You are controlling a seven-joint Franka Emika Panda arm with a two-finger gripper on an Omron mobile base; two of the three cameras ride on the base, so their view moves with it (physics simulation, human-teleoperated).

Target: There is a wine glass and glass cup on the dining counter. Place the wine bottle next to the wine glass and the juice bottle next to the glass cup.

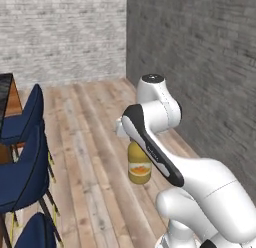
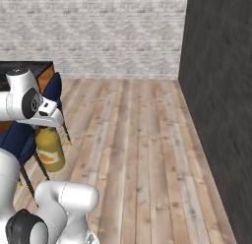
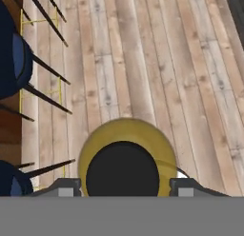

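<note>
Now juice bottle [image 3: 125,154] hangs upright, clamped between hand [image 3: 125,187] fingers.

Juice bottle [image 1: 139,168]: smooth, glossy yellow-orange body, matt black cap [image 3: 122,169]. Below the bottle, floor [image 2: 142,139]: pale wood planks, visible grain, matt. Beside it, chairs [image 1: 22,142]: dark blue matt seats. Beyond, walls [image 2: 98,31]: rough grey brick.

Juice bottle [image 1: 139,168] hanging upright under the white arm [image 1: 165,142], above wooden floor [image 1: 95,142], blue chairs [image 1: 22,157] at left
</note>
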